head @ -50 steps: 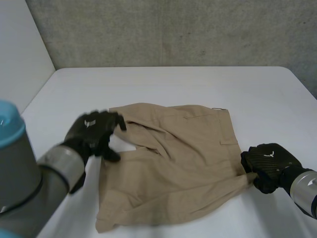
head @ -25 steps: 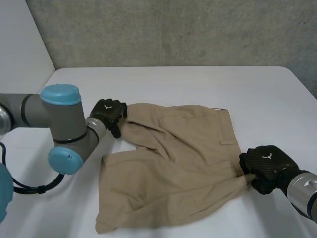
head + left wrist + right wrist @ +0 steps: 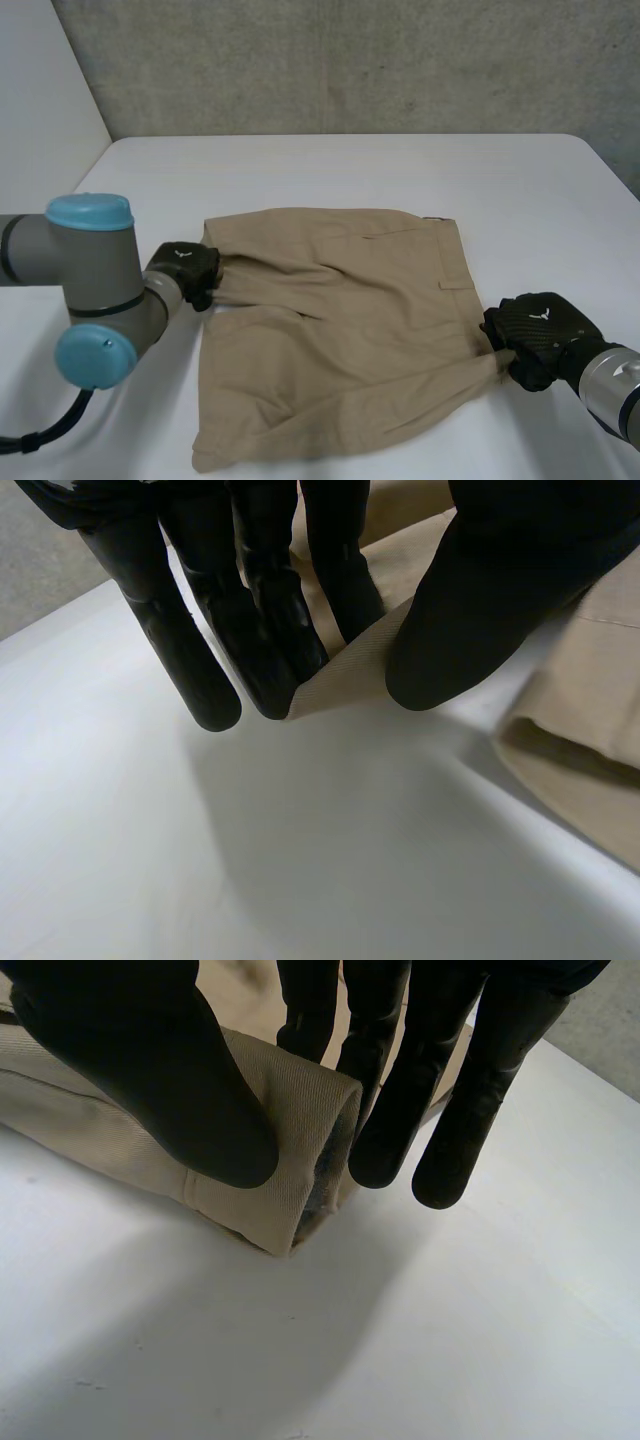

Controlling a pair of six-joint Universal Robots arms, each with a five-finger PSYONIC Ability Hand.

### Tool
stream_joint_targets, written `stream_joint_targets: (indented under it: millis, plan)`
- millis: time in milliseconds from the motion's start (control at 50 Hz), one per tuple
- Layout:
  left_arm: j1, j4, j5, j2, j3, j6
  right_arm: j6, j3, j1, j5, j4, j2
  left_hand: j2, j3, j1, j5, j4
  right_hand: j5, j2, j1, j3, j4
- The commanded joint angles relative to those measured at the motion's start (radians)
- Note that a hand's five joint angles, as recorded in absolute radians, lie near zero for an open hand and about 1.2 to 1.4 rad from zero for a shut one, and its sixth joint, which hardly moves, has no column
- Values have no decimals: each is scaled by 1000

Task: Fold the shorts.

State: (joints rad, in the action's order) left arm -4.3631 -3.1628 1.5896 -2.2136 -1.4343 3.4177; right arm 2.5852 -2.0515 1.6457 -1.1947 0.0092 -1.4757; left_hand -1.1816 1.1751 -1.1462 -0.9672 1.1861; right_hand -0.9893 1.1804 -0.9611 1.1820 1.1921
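Two pinch grasps are applied to the shorts [image 3: 340, 340], which lie spread and creased on the middle of the worktop [image 3: 350, 165], between the hands. The left hand [image 3: 186, 270] is closed on a thin corner at the left edge of the cloth, nipped between thumb and fingers. The right hand [image 3: 535, 335] is clamped on a thick stitched edge at the right side, with the thumb pressed on top. Slippage is judged the main risk: only the tip of the corner is held at the left, and it could be lost if the cloth is pulled taut or lifted sharply. Unequal lifting by the two hands could skew the fold, and the existing creases could be trapped inside it. The contact of the right fingers behind the stitched edge is covered by cloth. Whether the front or the back of the garment faces up cannot be made out.
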Motion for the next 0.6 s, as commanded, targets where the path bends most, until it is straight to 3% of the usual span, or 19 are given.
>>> stream_joint_targets:
  millis: [20,80,200,440,600]
  plan:
    - [-4,-5,-2,74,-84,0,1,-4,0,0,0,0,307,-300,271,267,-311,-232,216,-435,214,204]
    - [-6,-8,-2,92,-86,0,0,-4,0,0,0,0,451,-445,416,411,-456,-232,216,-435,214,204]
    - [10,-25,-5,120,-57,-5,0,-6,0,0,0,0,507,-501,472,467,-512,-232,216,-435,214,204]
    - [45,-42,-13,3,118,-9,1,-4,-3,0,0,0,484,-477,448,444,-488,-232,216,-435,214,204]
    - [45,-36,-60,-75,172,-5,0,-4,-6,0,-2,0,416,-410,381,376,-421,-232,216,-435,214,204]
